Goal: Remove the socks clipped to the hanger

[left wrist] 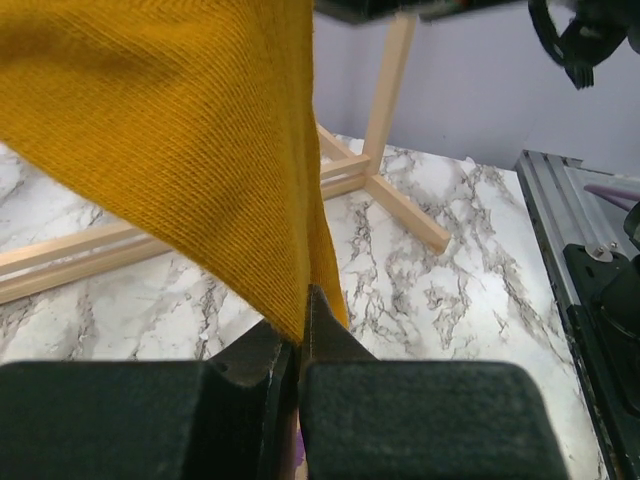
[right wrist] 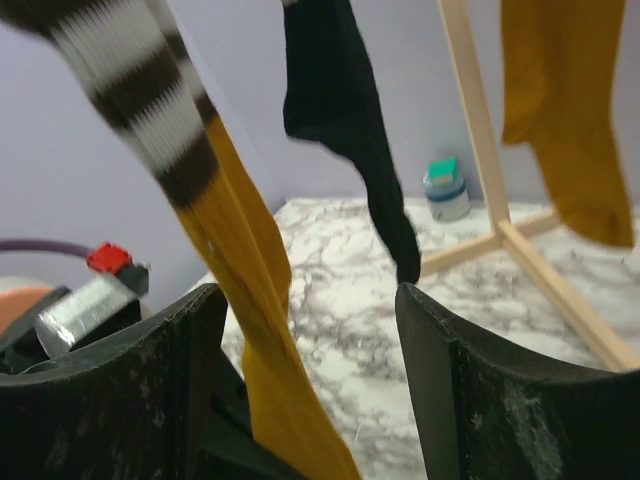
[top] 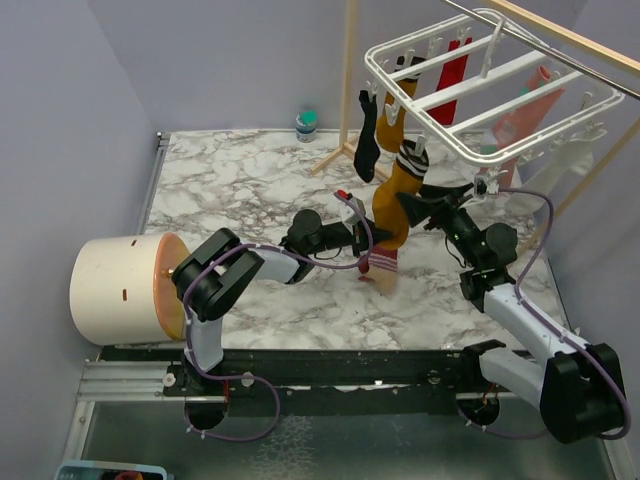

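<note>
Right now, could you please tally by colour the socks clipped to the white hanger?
Mustard socks: 2
Black sock: 1
Red sock: 1
Pink sock: 1
Total: 5
A pale item on the far side is too unclear to count.

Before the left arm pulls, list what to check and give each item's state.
1. Left gripper shut on mustard sock: ok.
2. Right gripper open, one finger on each side of that sock: ok.
3. Striped cuff clipped to hanger: ok.
4. Black sock outside both grippers: ok.
5. Left grip deep enough to hold: cannot tell, only a fold of fabric shows at the pinch.
</note>
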### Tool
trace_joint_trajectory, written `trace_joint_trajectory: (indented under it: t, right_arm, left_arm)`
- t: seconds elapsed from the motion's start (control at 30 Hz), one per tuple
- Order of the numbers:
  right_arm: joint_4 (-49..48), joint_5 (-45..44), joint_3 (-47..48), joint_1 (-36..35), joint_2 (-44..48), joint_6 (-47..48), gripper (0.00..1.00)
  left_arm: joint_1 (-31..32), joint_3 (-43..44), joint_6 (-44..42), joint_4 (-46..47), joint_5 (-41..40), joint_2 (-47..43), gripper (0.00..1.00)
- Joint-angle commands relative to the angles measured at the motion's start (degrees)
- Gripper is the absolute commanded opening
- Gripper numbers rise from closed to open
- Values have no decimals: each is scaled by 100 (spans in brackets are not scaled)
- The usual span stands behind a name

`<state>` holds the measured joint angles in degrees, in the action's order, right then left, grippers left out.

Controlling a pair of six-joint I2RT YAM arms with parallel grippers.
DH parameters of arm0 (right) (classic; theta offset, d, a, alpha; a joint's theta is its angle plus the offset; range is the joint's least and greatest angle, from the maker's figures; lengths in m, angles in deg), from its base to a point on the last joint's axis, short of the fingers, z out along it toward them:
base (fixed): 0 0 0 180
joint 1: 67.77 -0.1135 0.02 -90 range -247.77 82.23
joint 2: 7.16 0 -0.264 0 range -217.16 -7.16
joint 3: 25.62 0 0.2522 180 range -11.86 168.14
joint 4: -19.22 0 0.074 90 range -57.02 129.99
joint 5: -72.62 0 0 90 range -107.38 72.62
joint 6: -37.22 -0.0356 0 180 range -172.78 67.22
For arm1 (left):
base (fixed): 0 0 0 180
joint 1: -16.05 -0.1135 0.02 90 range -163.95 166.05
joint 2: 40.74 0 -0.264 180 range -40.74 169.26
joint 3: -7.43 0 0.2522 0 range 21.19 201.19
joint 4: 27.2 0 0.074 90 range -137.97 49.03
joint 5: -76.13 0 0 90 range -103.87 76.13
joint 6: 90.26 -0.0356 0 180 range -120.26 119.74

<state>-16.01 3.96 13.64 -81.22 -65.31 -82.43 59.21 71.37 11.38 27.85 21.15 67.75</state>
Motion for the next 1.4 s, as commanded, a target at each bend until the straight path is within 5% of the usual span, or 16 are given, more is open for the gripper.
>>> trace_joint_trajectory:
  t: [0.0, 0.2, 0.8, 1.37]
  right_arm:
    - [-1301, -745, 396, -170, -241, 257, 74]
    - [-2275, -1241, 504, -523, -679, 383, 74]
    - [-3121, -1984, 836, -773, -774, 847, 74]
    - [-3545, -1758, 1519, -773, -1478, 645, 46]
  left_arm:
    - [18, -33, -136, -211, -74, -205, 0]
    - [22, -34, -83, -203, -42, -196, 0]
    - [17, -43, -93, -249, -25, -153, 0]
    - [17, -69, -65, -252, -2, -118, 0]
